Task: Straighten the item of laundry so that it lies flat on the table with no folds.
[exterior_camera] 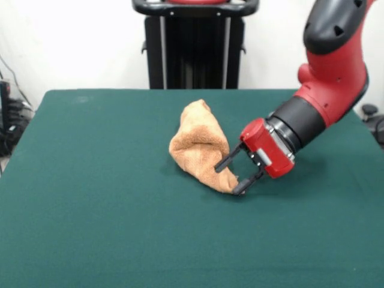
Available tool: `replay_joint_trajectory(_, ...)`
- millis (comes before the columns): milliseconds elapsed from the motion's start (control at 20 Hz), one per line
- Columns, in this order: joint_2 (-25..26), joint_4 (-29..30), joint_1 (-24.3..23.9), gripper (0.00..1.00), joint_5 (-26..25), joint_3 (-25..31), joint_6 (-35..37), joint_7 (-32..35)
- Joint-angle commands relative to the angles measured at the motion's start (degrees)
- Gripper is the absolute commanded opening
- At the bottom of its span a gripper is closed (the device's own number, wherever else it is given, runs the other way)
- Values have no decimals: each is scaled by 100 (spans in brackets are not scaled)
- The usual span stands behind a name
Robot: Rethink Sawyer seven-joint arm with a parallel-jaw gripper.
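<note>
Orange-tan towel (200,146) lies bunched and folded near the middle of the green table (90,210). The gripper (231,177) has its fingers spread, straddling the towel's lower right corner.

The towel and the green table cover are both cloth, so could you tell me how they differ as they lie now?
The towel is light orange-tan and looped; the table cover is dark green and plain. The towel is bunched into a folded heap; the cover lies flat. The towel is small; the cover spans the whole table. The gripper meets the towel's near corner, not the cover. Both are fabric.
</note>
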Motion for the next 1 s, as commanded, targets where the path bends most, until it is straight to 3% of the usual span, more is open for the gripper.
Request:
replay_joint_trajectory(50,468,-561,32,100,-163,233,763,675)
replay_joint_trajectory(1000,60,-361,-358,100,-710,938,-232,421)
